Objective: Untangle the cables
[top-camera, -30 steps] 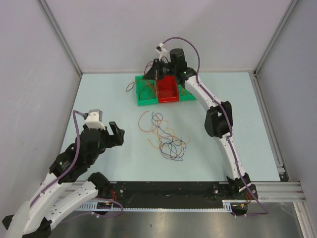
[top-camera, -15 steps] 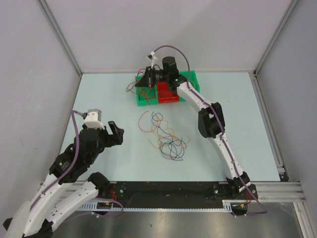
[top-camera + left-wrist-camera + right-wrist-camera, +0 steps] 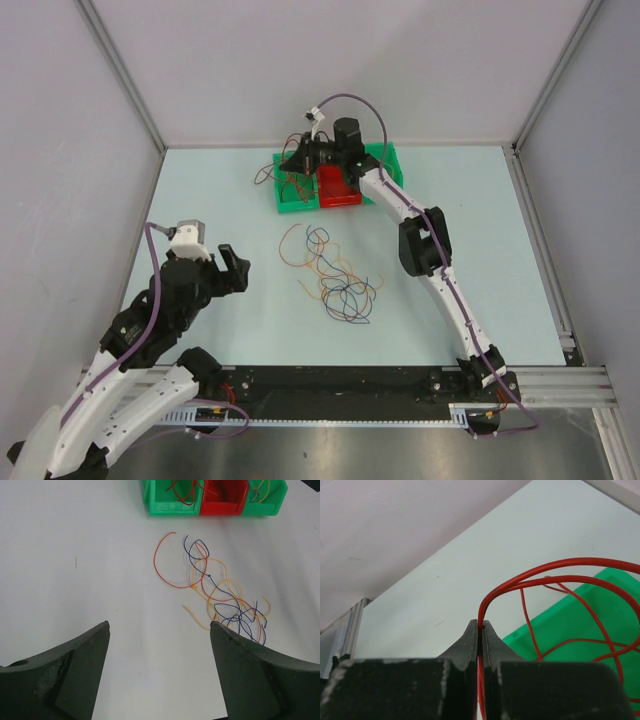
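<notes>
A loose tangle of thin cables [image 3: 335, 275] in orange, yellow, blue and red lies mid-table; the left wrist view shows the same cables [image 3: 220, 595] ahead and to the right. My left gripper [image 3: 235, 270] hovers to their left, open and empty [image 3: 160, 625]. My right gripper [image 3: 302, 160] hangs at the far side over the left green bin [image 3: 290, 205]. It is shut [image 3: 481, 626] on a red cable [image 3: 481, 614], whose loops arch off to the right above that green bin [image 3: 565, 620].
Three bins stand in a row at the back: green, a red bin [image 3: 338, 190], and a green bin [image 3: 388, 165]. More cable loops [image 3: 280, 178] spill from the left bin. Grey walls enclose the table on three sides.
My right gripper has come lower with the red cable, still above the left green bin. The left arm has stayed put.
</notes>
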Robot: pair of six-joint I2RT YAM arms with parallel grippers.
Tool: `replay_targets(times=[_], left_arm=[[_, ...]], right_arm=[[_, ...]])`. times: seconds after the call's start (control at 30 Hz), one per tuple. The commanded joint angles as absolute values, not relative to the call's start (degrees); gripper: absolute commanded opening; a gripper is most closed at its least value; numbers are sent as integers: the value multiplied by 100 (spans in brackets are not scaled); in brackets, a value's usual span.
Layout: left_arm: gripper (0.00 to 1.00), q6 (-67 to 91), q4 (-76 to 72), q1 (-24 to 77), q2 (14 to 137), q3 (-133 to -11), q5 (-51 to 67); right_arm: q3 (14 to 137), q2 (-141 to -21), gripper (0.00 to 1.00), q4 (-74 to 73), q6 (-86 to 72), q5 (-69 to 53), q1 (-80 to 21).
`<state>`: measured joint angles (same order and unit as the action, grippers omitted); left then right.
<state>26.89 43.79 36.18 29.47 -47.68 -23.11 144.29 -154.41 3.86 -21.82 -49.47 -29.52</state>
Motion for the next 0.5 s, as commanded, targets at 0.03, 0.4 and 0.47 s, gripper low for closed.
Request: replay_targets(times=[0.03, 0.4, 0.47], left_arm=[[86, 2566, 4184, 3533, 2953, -4764, -2206], [85, 2558, 4166, 3480, 2927, -4755, -2162], [86, 2549, 4157, 3480, 2918, -4755, -2153]], right_arm=[[14783, -15522, 0, 405, -1434, -4509, -2918], [14476, -15136, 57, -148, -950, -3622, -3146], [14423, -15065, 64, -281, -853, -3499, -3199]])
